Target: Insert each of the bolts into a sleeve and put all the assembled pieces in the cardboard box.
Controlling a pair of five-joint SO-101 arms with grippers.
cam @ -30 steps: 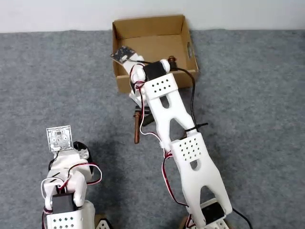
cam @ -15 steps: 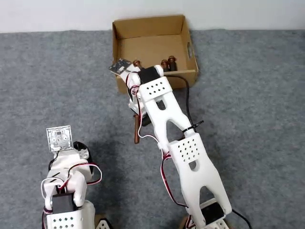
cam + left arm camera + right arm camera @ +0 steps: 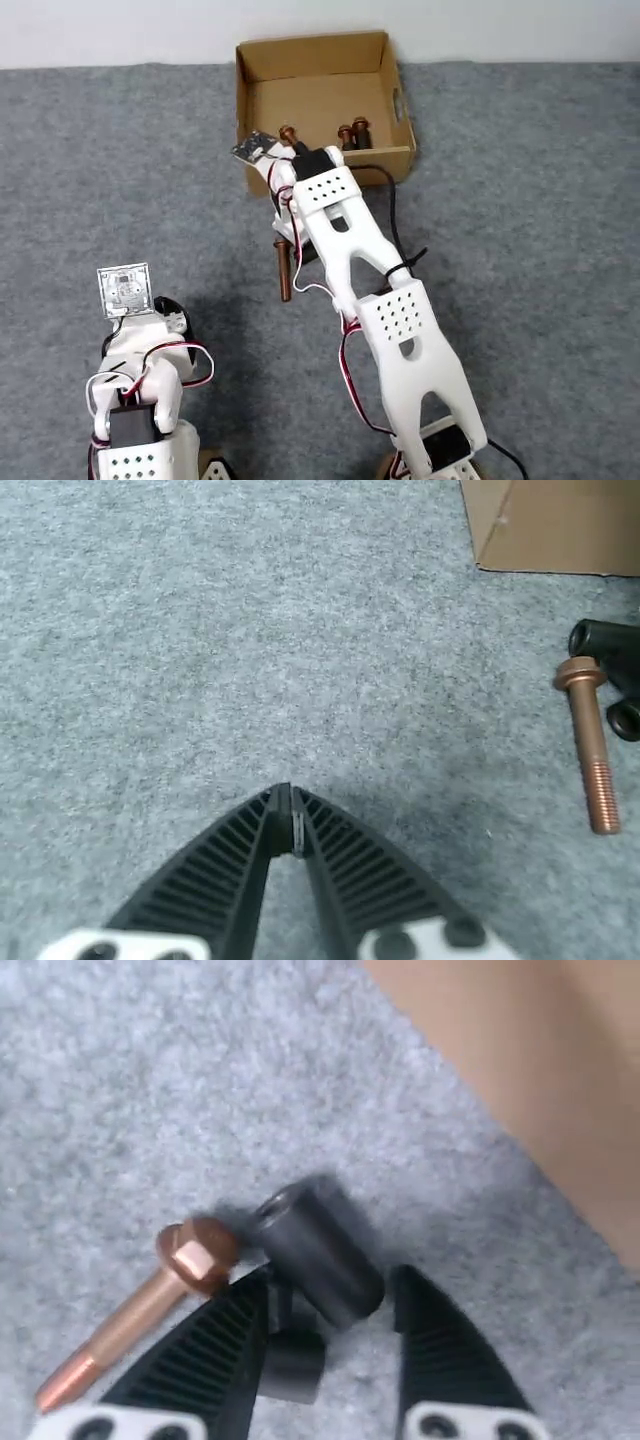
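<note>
High view: the open brown cardboard box sits at the table's 12 o'clock, with assembled pieces inside. One loose copper hex-head bolt lies on the grey carpet, at 6 o'clock from the box. Left wrist view: the left gripper is pressed together on nothing, well apart from that bolt. Right wrist view: the right gripper is spread around a black cylindrical sleeve just beside the bolt's head. Picking up the sleeve seems to be the step in hand; next, the fingers need to close squarely on it.

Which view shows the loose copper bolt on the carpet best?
The left wrist view: the bolt lies whole, head to threaded tip, with nothing over it. The high view shows it from far above; the right wrist view shows it slantwise, its head against a black sleeve.
</note>
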